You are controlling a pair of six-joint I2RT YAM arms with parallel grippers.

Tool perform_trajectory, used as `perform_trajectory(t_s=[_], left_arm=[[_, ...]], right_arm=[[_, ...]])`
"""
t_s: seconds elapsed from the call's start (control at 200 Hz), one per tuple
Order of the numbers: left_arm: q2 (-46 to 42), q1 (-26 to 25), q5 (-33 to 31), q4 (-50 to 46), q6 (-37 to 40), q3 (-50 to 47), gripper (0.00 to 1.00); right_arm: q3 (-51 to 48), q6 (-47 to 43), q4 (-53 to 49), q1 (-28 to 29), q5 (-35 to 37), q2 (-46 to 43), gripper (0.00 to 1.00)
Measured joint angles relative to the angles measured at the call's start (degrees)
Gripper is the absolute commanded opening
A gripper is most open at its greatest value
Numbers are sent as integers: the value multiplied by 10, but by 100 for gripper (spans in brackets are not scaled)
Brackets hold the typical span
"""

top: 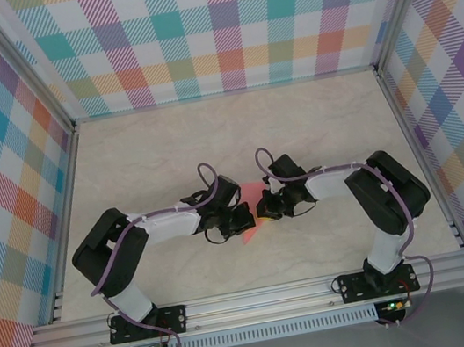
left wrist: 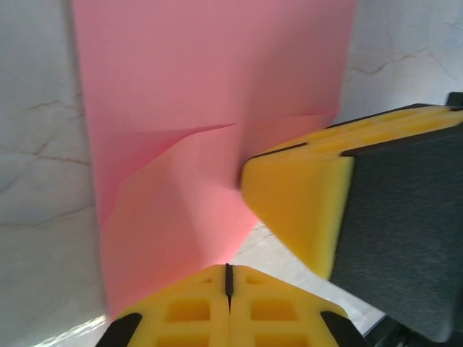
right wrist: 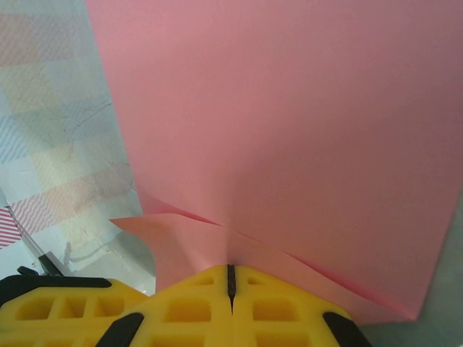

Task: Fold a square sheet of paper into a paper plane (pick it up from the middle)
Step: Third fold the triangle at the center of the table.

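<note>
At the middle of a pale, marble-patterned counter (top: 233,129), seen from above, two arms meet tip to tip; plaid walls (top: 216,25) in many colours close the back and both sides, with a silver frame (top: 262,300) running across the near edge. The left arm (top: 161,225) rises from its base, elbow pushed out to the left, forearm reaching right; the right arm (top: 340,178) mirrors it, elbow out to the right, forearm reaching left. The left fingers (top: 238,219) and right fingers (top: 266,208) sit just beside each other, and the pink paper (top: 253,195) shows between and around them, one corner above and one below.

In the left wrist view the left fingers (left wrist: 233,278) are pressed fully together, only a thin dark seam between the yellow pads, and the paper's (left wrist: 217,87) edge is pinched in that seam; the sheet fans away from the pinch, with creases spreading across it. The right fingers (left wrist: 296,202) press in from the right, touching the sheet near its middle; the counter (left wrist: 36,144) lies behind.

In the right wrist view the right fingers (right wrist: 233,278) are likewise closed tight on the paper (right wrist: 289,130), which buckles into small folds at the pinch and spreads wide beyond it.
</note>
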Motion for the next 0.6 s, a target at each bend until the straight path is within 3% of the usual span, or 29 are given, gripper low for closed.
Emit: perform_trajectory(t_s=[0.6], left_arm=[[9,0,17,49,0,-15,0]], right_arm=[[3,-2,-4,-1,-4,4,0]])
